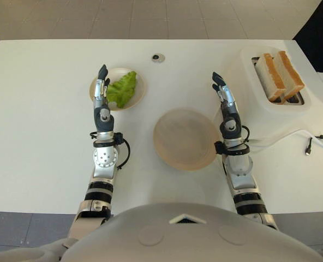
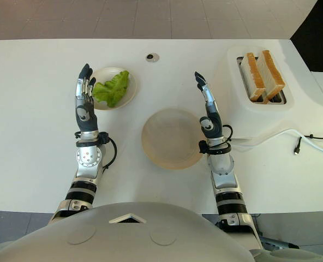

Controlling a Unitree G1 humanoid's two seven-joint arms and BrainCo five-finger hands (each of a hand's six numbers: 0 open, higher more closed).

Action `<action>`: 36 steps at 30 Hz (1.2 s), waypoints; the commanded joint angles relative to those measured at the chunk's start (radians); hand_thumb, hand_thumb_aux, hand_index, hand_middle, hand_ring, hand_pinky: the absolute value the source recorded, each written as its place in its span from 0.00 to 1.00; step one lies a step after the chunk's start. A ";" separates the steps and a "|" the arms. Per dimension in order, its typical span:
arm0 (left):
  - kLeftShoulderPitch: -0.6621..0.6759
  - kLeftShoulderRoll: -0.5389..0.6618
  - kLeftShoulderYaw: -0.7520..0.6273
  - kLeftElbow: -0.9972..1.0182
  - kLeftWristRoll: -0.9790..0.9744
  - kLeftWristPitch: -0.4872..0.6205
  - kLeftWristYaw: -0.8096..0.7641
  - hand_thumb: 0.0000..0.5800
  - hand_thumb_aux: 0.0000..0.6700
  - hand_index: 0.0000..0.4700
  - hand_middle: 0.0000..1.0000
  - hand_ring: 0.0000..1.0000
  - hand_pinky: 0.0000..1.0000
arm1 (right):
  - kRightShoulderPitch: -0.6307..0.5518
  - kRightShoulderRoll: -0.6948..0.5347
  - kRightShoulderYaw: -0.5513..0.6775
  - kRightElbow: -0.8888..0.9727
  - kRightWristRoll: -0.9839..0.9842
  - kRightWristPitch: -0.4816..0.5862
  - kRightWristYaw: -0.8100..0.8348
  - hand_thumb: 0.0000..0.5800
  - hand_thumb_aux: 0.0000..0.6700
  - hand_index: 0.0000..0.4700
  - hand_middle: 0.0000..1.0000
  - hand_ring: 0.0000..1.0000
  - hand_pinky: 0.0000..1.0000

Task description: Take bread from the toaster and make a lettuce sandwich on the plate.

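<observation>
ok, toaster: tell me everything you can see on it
The toaster is white with rounded corners and looks like plastic. It stands on the table at the far right. Two bread slices with brown crusts stand side by side in its top slots, sticking well out. A white cable runs from its near side toward the table's right edge. The right hand is to its left, apart from it.

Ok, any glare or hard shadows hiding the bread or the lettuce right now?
Left eye view: even light, no glare on the bread or the lettuce, both plainly visible. Right eye view: only faint, soft shadows on the table, none falling across the plate.
</observation>
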 commanded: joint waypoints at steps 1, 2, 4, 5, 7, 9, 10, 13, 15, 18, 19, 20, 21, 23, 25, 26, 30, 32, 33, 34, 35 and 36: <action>0.014 -0.007 0.003 -0.002 -0.010 0.005 -0.007 0.00 0.00 0.00 0.00 0.00 0.00 | 0.004 -0.004 -0.014 0.002 -0.005 0.007 -0.005 0.00 0.00 0.00 0.00 0.00 0.00; 0.014 -0.008 0.003 -0.002 -0.009 0.006 -0.010 0.00 0.00 0.00 0.00 0.00 0.00 | 0.005 -0.005 -0.016 -0.001 -0.009 0.007 -0.007 0.00 0.00 0.00 0.00 0.00 0.00; 0.013 -0.008 0.003 -0.003 -0.009 0.007 -0.013 0.00 0.00 0.00 0.00 0.00 0.00 | 0.006 -0.004 -0.017 0.000 -0.022 0.004 -0.013 0.00 0.00 0.00 0.00 0.00 0.00; 0.013 -0.009 0.004 -0.003 -0.008 0.006 -0.014 0.00 0.00 0.00 0.00 0.00 0.00 | 0.006 -0.004 -0.018 0.001 -0.025 0.002 -0.014 0.00 0.00 0.00 0.00 0.00 0.00; 0.014 -0.010 0.005 -0.004 -0.006 0.007 -0.015 0.00 0.00 0.00 0.00 0.00 0.00 | 0.006 -0.004 -0.020 0.003 -0.031 0.002 -0.015 0.00 0.00 0.00 0.00 0.00 0.00; 0.014 -0.012 0.004 -0.004 -0.005 0.008 -0.016 0.00 0.00 0.00 0.00 0.00 0.00 | 0.008 -0.004 -0.023 0.002 -0.027 0.006 -0.014 0.00 0.00 0.00 0.00 0.00 0.00; 0.013 -0.013 0.004 -0.004 -0.004 0.008 -0.017 0.00 0.00 0.00 0.00 0.00 0.00 | 0.009 -0.004 -0.025 0.002 -0.024 0.008 -0.013 0.00 0.00 0.00 0.00 0.00 0.00; 0.012 -0.015 0.003 -0.005 0.001 0.008 -0.017 0.00 0.00 0.00 0.00 0.00 0.00 | 0.017 -0.018 -0.038 -0.039 -0.045 0.006 -0.013 0.00 0.00 0.00 0.00 0.00 0.00; 0.011 -0.012 0.007 -0.004 0.002 0.009 -0.017 0.00 0.00 0.00 0.00 0.00 0.00 | 0.039 -0.044 -0.077 -0.164 -0.028 0.010 -0.005 0.00 0.00 0.00 0.00 0.00 0.00; 0.009 -0.012 0.013 -0.005 0.008 0.010 -0.009 0.00 0.00 0.00 0.00 0.00 0.00 | 0.070 -0.119 -0.157 -0.350 -0.002 0.045 0.030 0.00 0.00 0.00 0.00 0.00 0.00; 0.006 -0.014 0.013 -0.006 0.011 0.011 -0.008 0.00 0.00 0.00 0.00 0.00 0.00 | 0.083 -0.138 -0.193 -0.402 0.020 0.057 0.035 0.00 0.00 0.00 0.00 0.00 0.00; 0.002 -0.015 0.014 -0.007 0.012 0.012 -0.007 0.00 0.00 0.00 0.00 0.00 0.00 | 0.091 -0.154 -0.258 -0.446 0.047 0.078 0.021 0.00 0.00 0.00 0.00 0.00 0.00; -0.002 -0.016 0.014 -0.007 0.013 0.013 -0.007 0.00 0.00 0.00 0.00 0.00 0.00 | 0.093 -0.169 -0.343 -0.463 0.045 0.097 -0.006 0.00 0.00 0.00 0.00 0.00 0.00; -0.006 -0.016 0.014 -0.002 0.016 0.013 -0.005 0.00 0.00 0.00 0.00 0.00 0.00 | 0.070 -0.220 -0.531 -0.391 -0.049 0.206 -0.101 0.00 0.00 0.00 0.00 0.00 0.00; -0.010 -0.016 0.014 0.004 0.019 0.012 -0.004 0.00 0.00 0.00 0.00 0.00 0.00 | 0.069 -0.281 -0.618 -0.278 -0.210 0.339 -0.177 0.00 0.00 0.00 0.00 0.00 0.00; -0.012 -0.015 0.014 0.006 0.019 0.011 -0.003 0.00 0.00 0.00 0.00 0.00 0.00 | 0.074 -0.309 -0.626 -0.238 -0.285 0.390 -0.202 0.00 0.00 0.00 0.00 0.00 0.00; -0.014 -0.016 0.016 0.011 0.024 0.009 0.003 0.00 0.00 0.00 0.00 0.00 0.00 | 0.078 -0.372 -0.585 -0.191 -0.447 0.497 -0.245 0.00 0.00 0.00 0.00 0.00 0.00; -0.015 -0.015 0.016 0.013 0.026 0.009 0.006 0.00 0.00 0.00 0.00 0.00 0.00 | 0.085 -0.390 -0.547 -0.188 -0.516 0.533 -0.259 0.00 0.00 0.00 0.00 0.00 0.00; -0.015 -0.015 0.017 0.013 0.027 0.009 0.007 0.00 0.00 0.00 0.00 0.00 0.00 | 0.087 -0.396 -0.531 -0.186 -0.536 0.546 -0.264 0.00 0.00 0.00 0.00 0.00 0.00; -0.015 -0.015 0.017 0.013 0.028 0.008 0.008 0.00 0.00 0.00 0.00 0.00 0.00 | 0.088 -0.402 -0.513 -0.186 -0.556 0.556 -0.267 0.00 0.00 0.00 0.00 0.00 0.00; -0.014 -0.014 0.018 0.012 0.028 0.008 0.008 0.00 0.00 0.00 0.00 0.00 0.00 | 0.089 -0.409 -0.490 -0.193 -0.574 0.562 -0.266 0.00 0.00 0.00 0.00 0.00 0.00; -0.012 -0.013 0.018 0.012 0.028 0.007 0.009 0.00 0.00 0.00 0.00 0.00 0.00 | 0.089 -0.414 -0.471 -0.200 -0.588 0.569 -0.261 0.00 0.00 0.00 0.00 0.00 0.00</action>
